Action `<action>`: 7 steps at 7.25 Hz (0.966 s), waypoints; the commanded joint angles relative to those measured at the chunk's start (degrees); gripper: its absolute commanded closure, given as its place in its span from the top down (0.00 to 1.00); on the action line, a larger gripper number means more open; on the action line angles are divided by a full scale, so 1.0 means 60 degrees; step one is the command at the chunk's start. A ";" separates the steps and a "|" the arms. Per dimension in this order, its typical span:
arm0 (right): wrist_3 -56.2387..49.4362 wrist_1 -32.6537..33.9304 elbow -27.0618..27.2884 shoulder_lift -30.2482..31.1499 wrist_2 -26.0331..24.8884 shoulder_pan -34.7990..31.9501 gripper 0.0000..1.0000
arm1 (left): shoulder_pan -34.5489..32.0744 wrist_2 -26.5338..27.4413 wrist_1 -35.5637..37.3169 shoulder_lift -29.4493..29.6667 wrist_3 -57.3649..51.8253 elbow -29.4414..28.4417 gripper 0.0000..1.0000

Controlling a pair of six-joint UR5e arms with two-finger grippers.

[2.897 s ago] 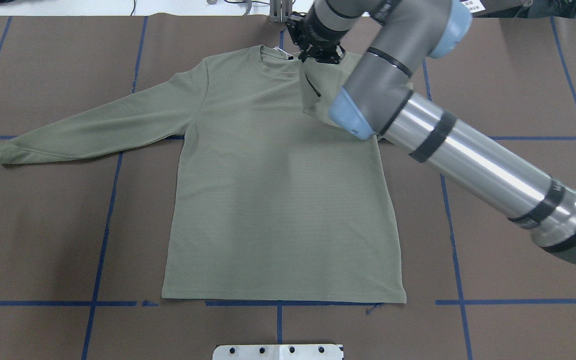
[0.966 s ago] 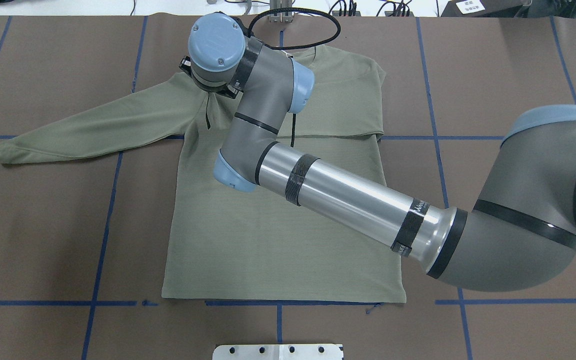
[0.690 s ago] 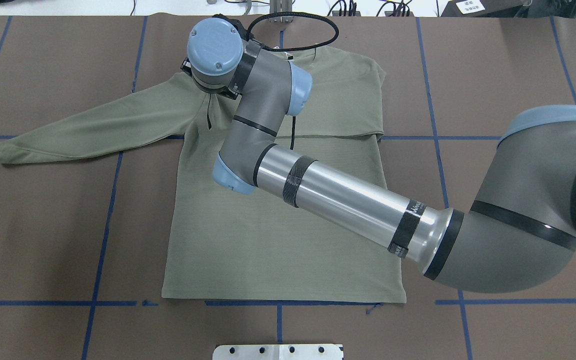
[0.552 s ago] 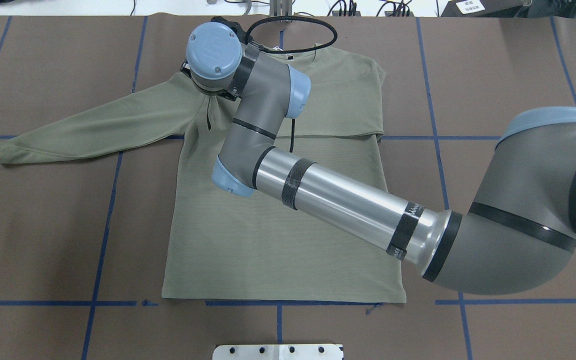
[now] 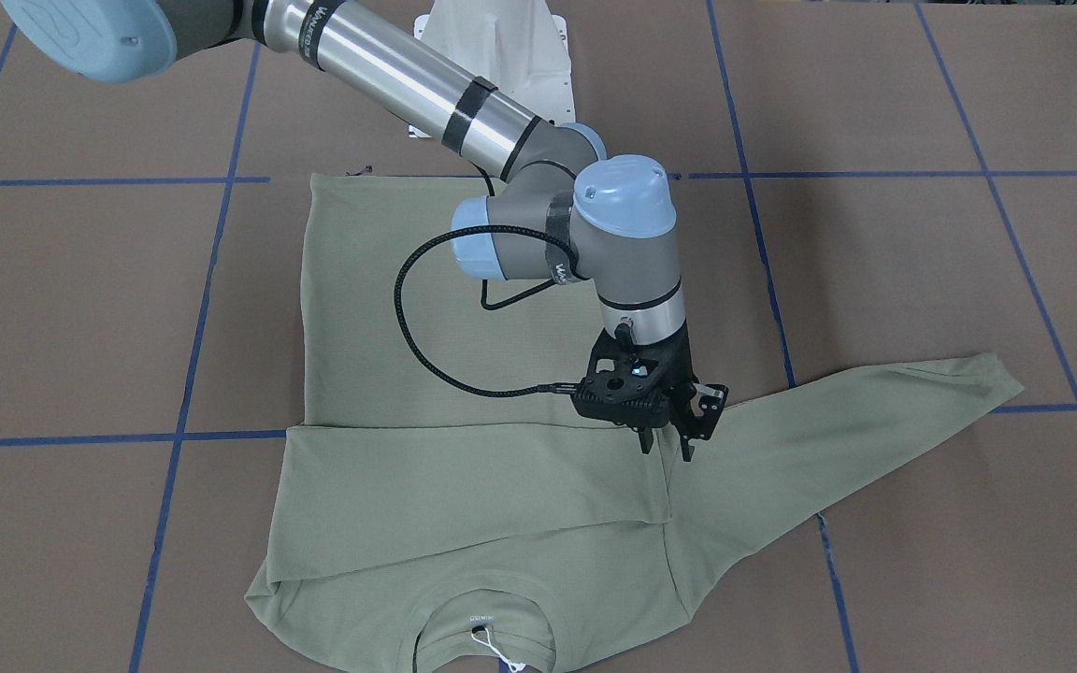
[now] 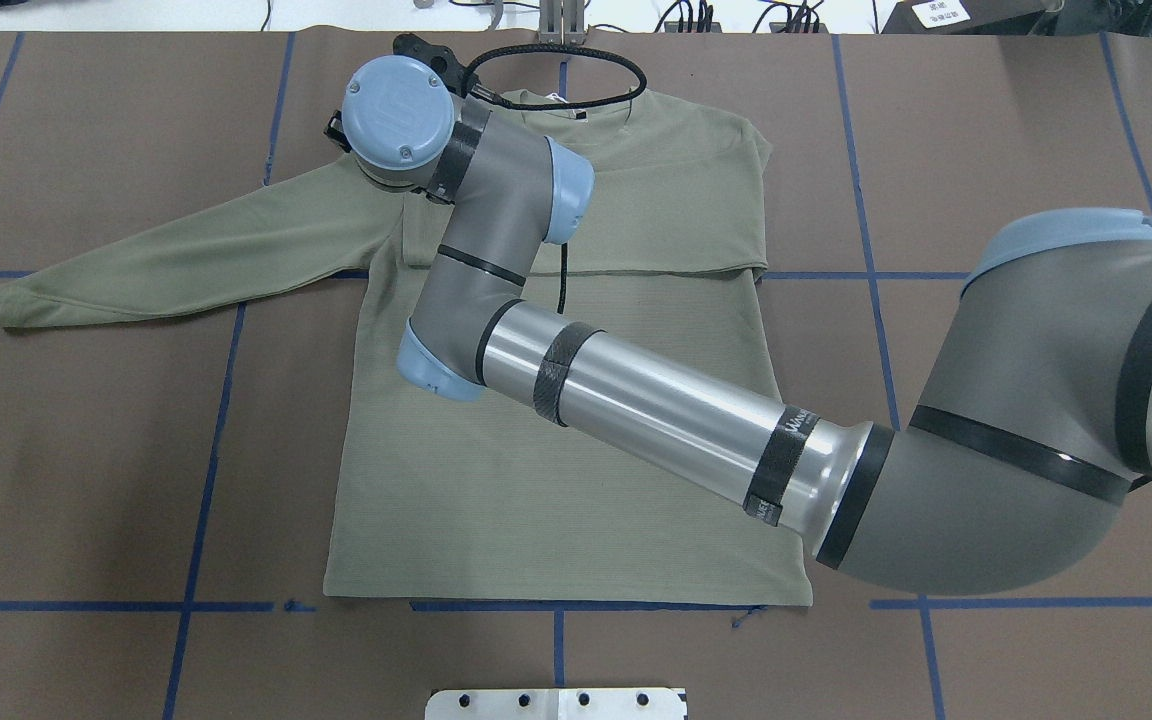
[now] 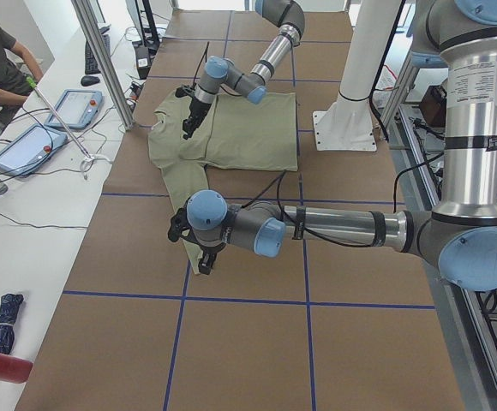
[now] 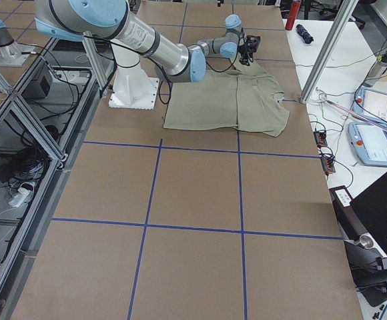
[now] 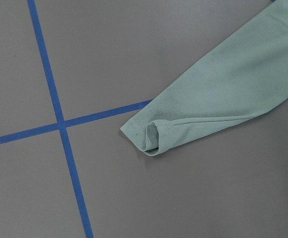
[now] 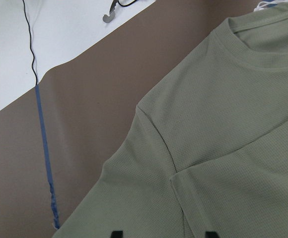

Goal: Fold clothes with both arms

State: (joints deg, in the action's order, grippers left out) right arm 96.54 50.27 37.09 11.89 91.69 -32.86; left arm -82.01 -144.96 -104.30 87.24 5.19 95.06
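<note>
Roughly at the middle of the brown table (image 6: pixel 86 450) the green shirt (image 6: pixel 556 480) is laid flat, hem toward the robot, collar (image 5: pixel 482 619) at the far edge with a white tag (image 5: pixel 494 647) on a string. One sleeve (image 5: pixel 464 477) is folded across the chest, its end lying at the opposite shoulder. The other sleeve (image 6: pixel 186 250) is stretched out flat toward the robot's left, across a blue tape line (image 6: pixel 206 480). The right arm (image 6: pixel 656 400) is reached over the shirt body, and the right gripper (image 5: pixel 667 453) is held just above the folded sleeve's end, pointing down. Its fingers (image 10: pixel 115 233) are spread apart, with nothing pinched between them; only the tips are seen at the bottom edge of the right wrist view, with the sleeve end and shoulder seam beyond them. The left gripper (image 7: pixel 199 255) is seen in the left side view over the stretched sleeve's cuff (image 9: pixel 151 139); whether its fingers are spread or pressed together cannot be told. In the left wrist view the cuff is shown lying beside a crossing of tape lines, slightly rolled open at its end.
</note>
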 commanded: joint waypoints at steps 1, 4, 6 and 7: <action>0.0183 0.0116 0.1221 0.0664 0.0127 -0.0060 1.00 | 0.0701 0.0077 -0.0832 0.0356 0.1474 -0.0515 1.00; 0.0111 0.2103 0.5498 0.3330 0.1648 -0.0674 1.00 | 0.1026 0.1264 -0.3487 0.1365 0.2743 -0.2767 0.99; -0.0093 0.2124 0.7693 0.5318 0.2277 -0.0996 1.00 | 0.1840 0.1351 -0.3490 0.2042 0.3933 -0.3550 0.97; -0.0225 0.2110 0.8184 0.5836 0.2383 -0.1013 1.00 | 0.2122 0.1337 -0.3664 0.2260 0.4374 -0.3886 0.83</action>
State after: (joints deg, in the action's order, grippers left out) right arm 96.20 62.79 80.45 41.49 104.35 -38.28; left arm -71.96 -137.10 -125.29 99.11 27.76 74.39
